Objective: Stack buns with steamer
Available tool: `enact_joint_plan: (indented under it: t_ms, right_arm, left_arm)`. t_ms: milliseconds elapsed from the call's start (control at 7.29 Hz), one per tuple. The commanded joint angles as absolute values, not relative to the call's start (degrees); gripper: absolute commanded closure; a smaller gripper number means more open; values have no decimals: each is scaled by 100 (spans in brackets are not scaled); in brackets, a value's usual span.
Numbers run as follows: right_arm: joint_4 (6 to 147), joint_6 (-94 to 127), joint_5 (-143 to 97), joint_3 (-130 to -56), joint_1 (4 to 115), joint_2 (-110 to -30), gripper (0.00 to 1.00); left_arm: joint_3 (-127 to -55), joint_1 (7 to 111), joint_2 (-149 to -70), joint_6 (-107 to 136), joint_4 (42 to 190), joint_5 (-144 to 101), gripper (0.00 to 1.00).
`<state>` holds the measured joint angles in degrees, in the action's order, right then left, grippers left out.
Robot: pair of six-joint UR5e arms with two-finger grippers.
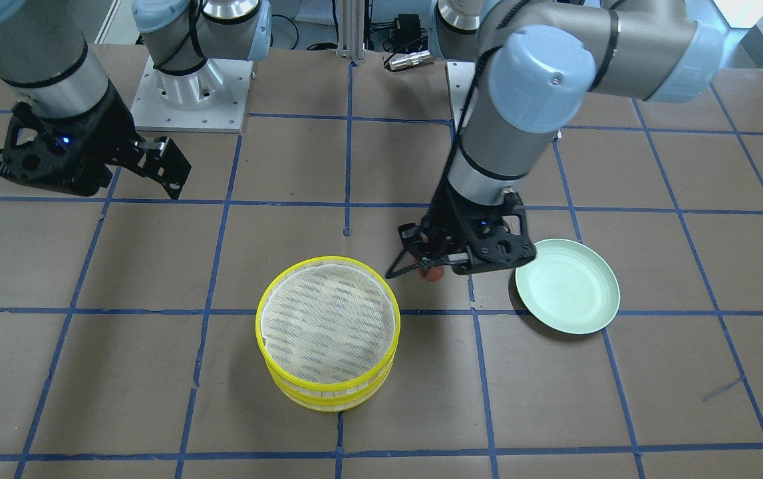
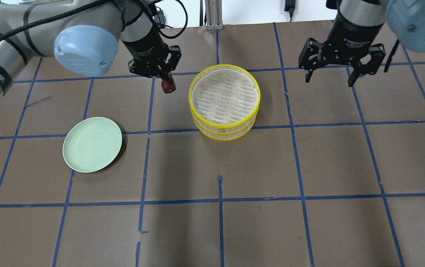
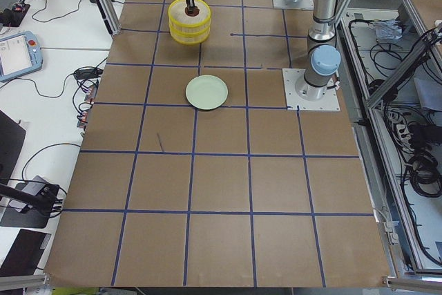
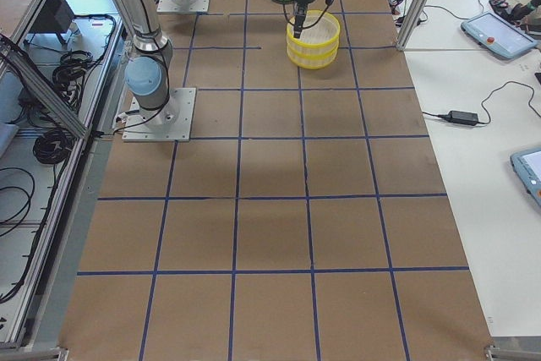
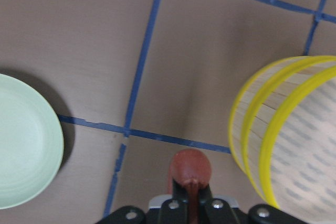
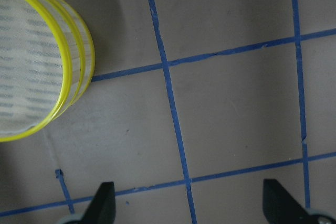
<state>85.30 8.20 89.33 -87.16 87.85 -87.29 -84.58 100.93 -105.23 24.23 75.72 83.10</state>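
The main risk is the crossing into the steamer (image 2: 224,130). The left gripper (image 2: 165,77) is shut narrow on the reddish-brown bun (image 2: 168,86) and seems to pinch only its upper part, so most of the lump hangs below the fingertips. A quick sideways move could let it slip out onto the bench (image 2: 256,222). If the carry runs too low, the bun or a finger could catch the yellow rim and push the upper tray off the lower one. An early release would drop the bun outside the wall, and a release from too high could make it bounce on the liner. The bun is held clear of the bench, just beside the steamer on the side facing the pale green plate (image 2: 92,149), and not yet over the tray. The steamer, two trays stacked, stands out from the robot-side edge, about midway between the two bases. The plate lies bare toward the bench's end on the robot's left. The right gripper (image 2: 329,79) hangs wide and empty on the steamer's other side, well apart from it. The white bun shows in no view, and I cannot tell whether it sits in the lower tray.
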Motion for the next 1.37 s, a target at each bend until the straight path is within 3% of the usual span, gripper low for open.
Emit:
enact_joint_plan:
  t_ms: [0, 137, 274, 411, 548, 1234]
  right_arm:
    - [8357, 756, 8798, -8745, 8771, -8956, 0]
    - [8698, 799, 8789, -8841, 8780, -8973, 0]
    - [8753, 809, 8798, -8894, 8789, -9017, 0]
    - [8763, 809, 8798, -8895, 8789, -9026, 0]
    - [8763, 809, 8798, -8903, 8789, -9018, 0]
    - [8771, 800, 8780, -8895, 8789, -9017, 0]
  left_arm:
    - [-8411, 10799, -10843, 3118, 7158, 8218, 88]
    - [-8472, 10976, -11220, 3181, 6693, 8226, 83]
    - [-8447, 11082, -11389, 3251, 6384, 8244, 69]
    - [-8438, 11083, -11460, 3252, 6311, 8244, 25]
    - [-8446, 11083, -11513, 3226, 5963, 8244, 8]
    - [-8350, 11083, -11531, 3252, 5898, 8244, 4]
